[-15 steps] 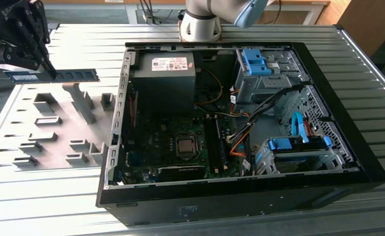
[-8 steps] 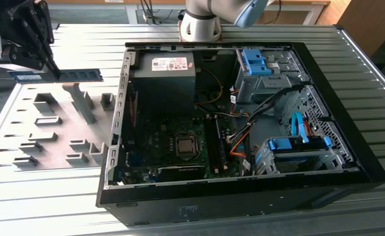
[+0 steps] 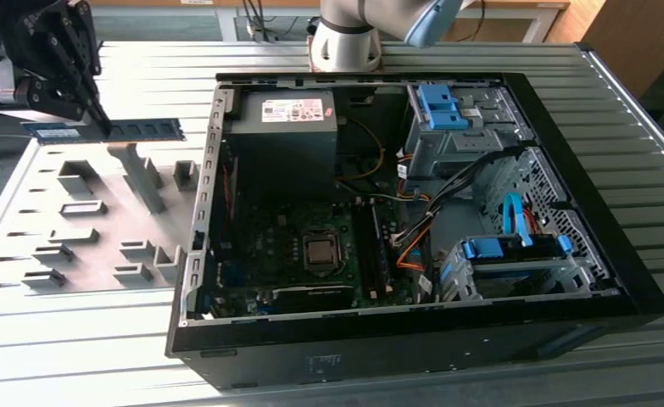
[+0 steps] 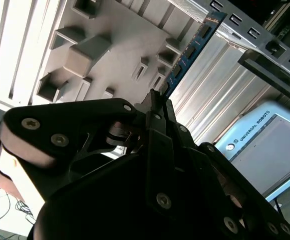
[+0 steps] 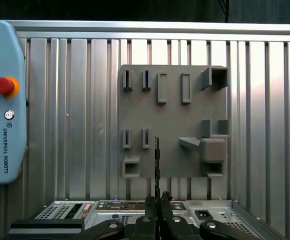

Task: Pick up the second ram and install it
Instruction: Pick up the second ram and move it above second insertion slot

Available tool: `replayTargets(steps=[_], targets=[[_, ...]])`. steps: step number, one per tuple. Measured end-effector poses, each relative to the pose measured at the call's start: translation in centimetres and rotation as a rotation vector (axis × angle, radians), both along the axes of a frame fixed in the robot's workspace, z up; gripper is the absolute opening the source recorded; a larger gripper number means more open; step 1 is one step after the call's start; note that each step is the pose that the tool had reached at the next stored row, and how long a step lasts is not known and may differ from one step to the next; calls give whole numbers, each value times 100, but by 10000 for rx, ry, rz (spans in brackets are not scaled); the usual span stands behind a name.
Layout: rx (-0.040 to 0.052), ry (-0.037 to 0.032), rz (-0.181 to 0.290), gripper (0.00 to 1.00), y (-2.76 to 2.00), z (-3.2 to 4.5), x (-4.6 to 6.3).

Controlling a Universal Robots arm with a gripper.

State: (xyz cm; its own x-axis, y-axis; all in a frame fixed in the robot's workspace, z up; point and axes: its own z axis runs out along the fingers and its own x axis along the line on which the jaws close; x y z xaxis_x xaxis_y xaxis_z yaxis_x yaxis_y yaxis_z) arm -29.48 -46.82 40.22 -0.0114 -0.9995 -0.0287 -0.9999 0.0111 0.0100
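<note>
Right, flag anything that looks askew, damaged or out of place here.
Nothing stands out. The tool grips the second ram, roughly level, above the gray fixture plate, beside the open computer case. No damage or spill shows.

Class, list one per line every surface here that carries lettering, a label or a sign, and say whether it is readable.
Teach pendant: capital lettering along its pale blue edge, readable, a maker's name.
Power supply sticker: white with red marks, too small to read.
Computer case, outer wall: faint mark, too small to read.
Second ram, clamped in the gripper: no print readable.
</note>
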Motion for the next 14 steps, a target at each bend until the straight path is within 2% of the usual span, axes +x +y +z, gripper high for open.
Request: replayTargets(steps=[14], targets=[[0,0,0,14,0,0,141]])
